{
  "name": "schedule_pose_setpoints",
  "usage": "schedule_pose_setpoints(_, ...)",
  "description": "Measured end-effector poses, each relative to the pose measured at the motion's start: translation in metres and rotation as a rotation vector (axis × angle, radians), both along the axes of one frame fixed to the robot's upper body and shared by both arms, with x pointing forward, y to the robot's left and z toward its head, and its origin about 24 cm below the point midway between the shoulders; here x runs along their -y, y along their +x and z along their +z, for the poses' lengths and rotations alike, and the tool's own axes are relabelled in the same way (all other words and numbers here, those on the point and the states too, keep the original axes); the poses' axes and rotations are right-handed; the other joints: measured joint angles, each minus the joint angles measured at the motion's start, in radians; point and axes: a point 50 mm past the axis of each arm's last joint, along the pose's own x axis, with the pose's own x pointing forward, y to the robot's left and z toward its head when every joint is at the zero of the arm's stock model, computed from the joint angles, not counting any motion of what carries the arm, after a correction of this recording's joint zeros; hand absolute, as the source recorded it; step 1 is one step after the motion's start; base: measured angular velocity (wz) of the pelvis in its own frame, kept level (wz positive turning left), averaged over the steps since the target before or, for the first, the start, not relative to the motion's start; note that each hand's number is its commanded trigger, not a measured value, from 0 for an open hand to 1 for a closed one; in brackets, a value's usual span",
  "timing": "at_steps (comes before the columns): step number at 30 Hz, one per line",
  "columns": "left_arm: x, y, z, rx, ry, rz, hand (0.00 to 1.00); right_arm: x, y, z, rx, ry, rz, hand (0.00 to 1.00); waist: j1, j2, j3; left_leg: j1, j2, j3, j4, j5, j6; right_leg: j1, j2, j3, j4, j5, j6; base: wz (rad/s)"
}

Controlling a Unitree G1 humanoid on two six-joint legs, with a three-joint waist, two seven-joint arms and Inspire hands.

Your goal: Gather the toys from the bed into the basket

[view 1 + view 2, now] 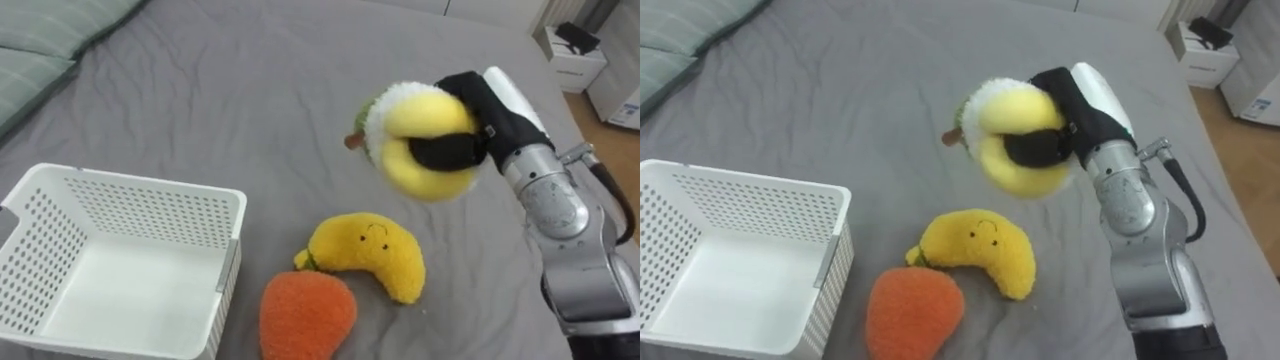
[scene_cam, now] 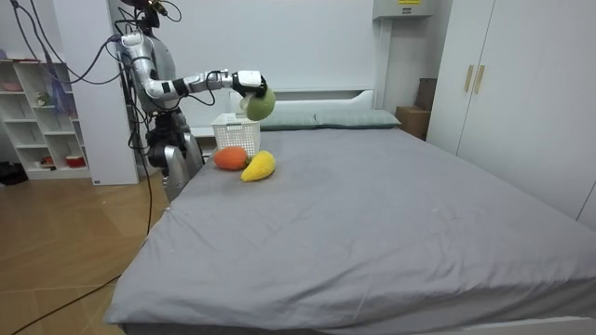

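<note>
My right hand [image 1: 462, 128] [image 1: 1055, 120] is shut on a round yellow, white and green plush toy [image 1: 420, 140] [image 1: 1012, 135] and holds it in the air above the grey bed [image 1: 250, 100]. In the room view the held plush toy [image 2: 260, 103] hangs over the bed's far left corner, gripped by the right hand [image 2: 246, 83]. Below it a yellow banana plush [image 1: 370, 255] [image 1: 978, 250] [image 2: 259, 166] lies on the sheet. An orange carrot plush [image 1: 307, 315] [image 1: 912, 315] [image 2: 230, 157] touches it at the front. The white plastic basket [image 1: 130, 195] [image 1: 830, 260] [image 2: 229, 126] stands empty at the left.
Grey-green pillows [image 1: 50, 45] lie at the far left of the bed. A white bedside unit [image 1: 575, 60] stands off the bed's far right. I stand at the bed's edge beside a white shelf [image 2: 47, 121]; wardrobes [image 2: 521, 84] line the room view's right.
</note>
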Motion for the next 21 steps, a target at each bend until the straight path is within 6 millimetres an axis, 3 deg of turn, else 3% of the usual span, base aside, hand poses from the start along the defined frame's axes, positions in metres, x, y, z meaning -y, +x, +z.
schedule_pose_setpoints(2,0.0,0.003,0.0,0.008,0.001,0.0,0.0,-0.003,-0.001,0.005,0.014,-0.003,0.012,1.0,0.037,-0.006,-0.0029,-0.006,0.0,-0.003,0.001,0.001,0.0,-0.004,0.0,-0.005,0.001,0.0,0.0,0.04)
schedule_pose_setpoints(7,0.002,0.005,0.0,0.019,-0.004,0.011,0.0,-0.019,0.004,0.01,0.004,-0.031,0.083,1.0,0.06,-0.007,-0.0034,-0.022,-0.01,-0.041,0.017,0.004,0.003,0.002,-0.008,-0.034,0.0,0.0,0.0,0.21)
schedule_pose_setpoints(13,0.008,0.013,0.0,0.046,-0.019,-0.01,0.0,-0.04,0.006,0.01,-0.012,-0.057,0.165,1.0,0.122,0.002,0.0062,-0.03,-0.021,-0.089,0.034,0.008,0.004,0.021,-0.02,-0.075,0.001,-0.002,0.004,0.25)
schedule_pose_setpoints(16,0.013,0.016,-0.001,0.058,-0.032,-0.012,0.0,-0.048,0.005,0.006,-0.026,-0.064,0.191,1.0,0.145,0.002,0.0079,-0.043,-0.035,-0.126,0.034,0.019,0.005,0.02,-0.026,-0.081,0.001,-0.007,0.012,0.38)
schedule_pose_setpoints(19,0.015,0.02,0.0,0.072,-0.043,-0.018,0.0,-0.056,0.005,0.003,-0.033,-0.065,0.195,1.0,0.163,-0.002,0.0091,-0.063,-0.048,-0.164,0.032,0.035,0.005,0.015,-0.034,-0.114,-0.001,-0.01,0.016,0.37)
schedule_pose_setpoints(21,0.015,0.021,0.0,0.077,-0.047,-0.019,0.0,-0.062,0.007,0.001,-0.047,-0.072,0.213,1.0,0.193,-0.005,0.0095,-0.065,-0.05,-0.168,0.028,0.041,0.005,0.013,-0.036,-0.119,0.0,-0.01,0.016,0.17)
